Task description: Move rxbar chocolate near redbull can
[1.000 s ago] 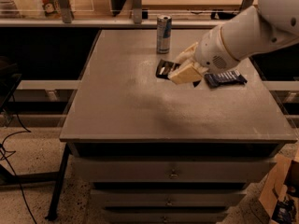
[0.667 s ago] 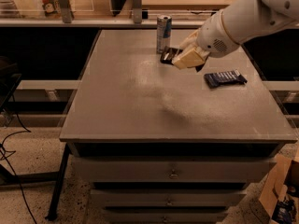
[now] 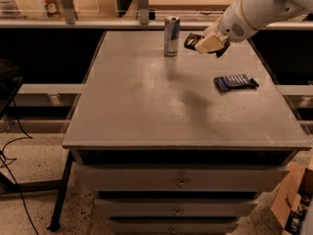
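Grey table [image 3: 146,121]: pincer [image 3: 201,43] clamps rxbar chocolate [image 3: 190,40] aloft, near redbull can [image 3: 171,35].

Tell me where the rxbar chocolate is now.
Camera view, right of centre: the rxbar chocolate is held in the gripper above the table, just right of the redbull can, behind the navy bar.

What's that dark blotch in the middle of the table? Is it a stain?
Camera view: likely a shadow, not a stain, cast on the table by the arm; the gripper, above the table beside the redbull can, holds the rxbar chocolate up in the air.
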Robot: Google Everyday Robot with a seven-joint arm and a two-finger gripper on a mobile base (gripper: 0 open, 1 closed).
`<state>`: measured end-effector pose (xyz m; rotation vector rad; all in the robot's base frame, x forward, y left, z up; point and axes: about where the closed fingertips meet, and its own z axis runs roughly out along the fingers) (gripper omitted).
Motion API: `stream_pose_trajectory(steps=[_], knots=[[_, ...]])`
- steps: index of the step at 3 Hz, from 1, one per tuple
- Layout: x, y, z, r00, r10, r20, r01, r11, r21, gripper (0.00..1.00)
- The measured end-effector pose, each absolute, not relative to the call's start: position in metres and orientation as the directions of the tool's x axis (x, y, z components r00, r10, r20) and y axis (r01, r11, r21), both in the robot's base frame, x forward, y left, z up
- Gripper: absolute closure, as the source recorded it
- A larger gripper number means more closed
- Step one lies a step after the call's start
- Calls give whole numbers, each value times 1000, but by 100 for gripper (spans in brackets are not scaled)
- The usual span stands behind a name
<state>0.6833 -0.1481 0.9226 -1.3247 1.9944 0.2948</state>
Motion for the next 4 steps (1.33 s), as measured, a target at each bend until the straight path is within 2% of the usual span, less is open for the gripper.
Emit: stream_pose_trajectory(steps=[2, 3, 4], knots=[[736, -157, 897, -274, -647, -712, -830, 533, -166, 100], [751, -151, 882, -294, -613, -734, -815, 562, -142, 83], [758, -142, 873, -299, -587, -752, -808, 575, -127, 60]])
